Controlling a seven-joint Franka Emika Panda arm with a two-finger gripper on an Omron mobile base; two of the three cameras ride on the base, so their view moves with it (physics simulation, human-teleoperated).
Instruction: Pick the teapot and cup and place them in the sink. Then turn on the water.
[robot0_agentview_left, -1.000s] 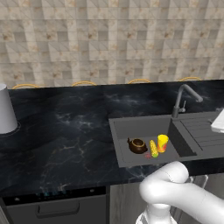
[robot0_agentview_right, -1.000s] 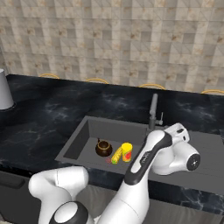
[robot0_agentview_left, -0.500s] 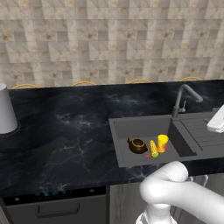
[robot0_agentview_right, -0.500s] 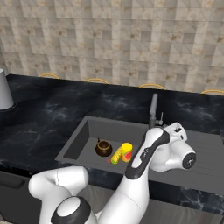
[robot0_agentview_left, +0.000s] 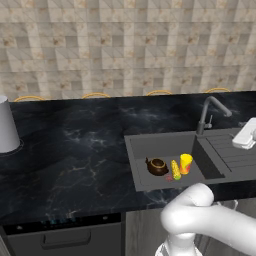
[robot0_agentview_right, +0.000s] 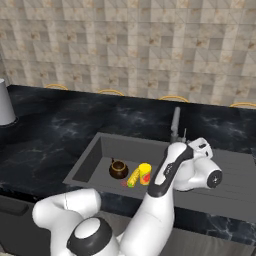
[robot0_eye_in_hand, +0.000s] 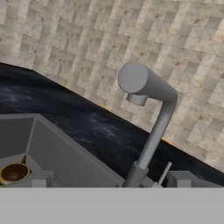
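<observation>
Teapot and cup sit in the sink, hand up by the tap

No readable writing anywhere, folks; the only mark is the red-orange patch low on the cup (robot0_agentview_left: 186, 163). The surface (robot0_agentview_left: 75, 150) is black marble with pale veins, backed by a beige stone-tile wall (robot0_agentview_left: 125, 45), with a pale grey cylinder (robot0_agentview_left: 7, 125) standing far left. Inside the grey sink (robot0_agentview_left: 150, 145) the dark-brown teapot (robot0_agentview_left: 157, 166) rests on the basin floor, a knobbly yellow item (robot0_agentview_left: 175, 170) lies just beside it, and the cup stands upright right next to that. The gooseneck tap (robot0_agentview_left: 210, 112) rises behind the basin's right end, no stream running. Since a second ago the white hand (robot0_agentview_right: 200, 167) has lifted slightly over the drainboard beside the tap, and its camera looks straight at the spout. The jaws stand wide open, holding nothing.
</observation>
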